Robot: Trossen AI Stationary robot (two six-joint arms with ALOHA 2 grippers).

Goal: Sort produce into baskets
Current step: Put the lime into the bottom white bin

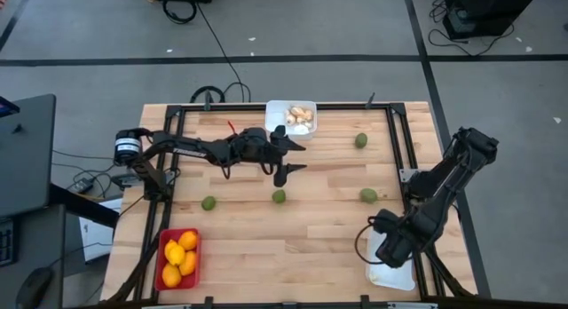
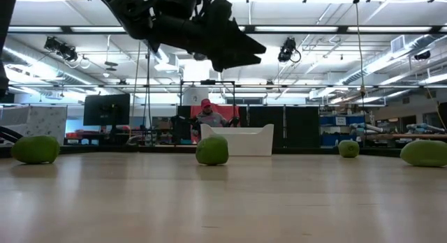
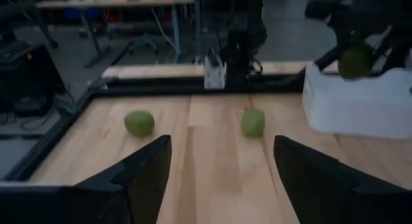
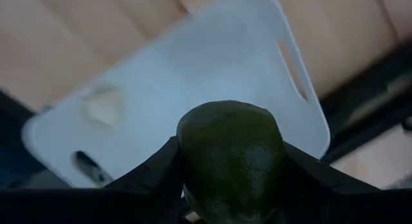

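My right gripper (image 4: 228,185) hangs over the white plastic basket with two handle slots (image 4: 193,76) at the near right corner of the light wooden tabletop (image 1: 293,233). Its fingers (image 4: 151,169) are squeezed onto a dark green oval fruit (image 4: 230,156), one finger on each side. The fruit is up in the air, above the basket. One small pale piece (image 4: 103,105) lies inside that basket.

My left gripper (image 1: 288,158) is up above the middle of the tabletop, near the far edge. Its fingers (image 1: 289,174) are spread apart and hold nothing.

Just beside my left gripper, at the far edge, sits a second white basket (image 1: 278,109) with pale beige mushroom-like pieces (image 1: 300,116) in it.

Four more green oval fruits lie loose on the wood: one on the left (image 1: 209,203), one in the middle (image 1: 279,196), one toward the right (image 1: 368,195), and one farther back on the right (image 1: 361,140).

A red rectangular basket (image 1: 162,256) at the near left corner holds yellow-orange round fruits (image 1: 180,254).

A person (image 2: 207,116) sits in the room behind the tabletop.
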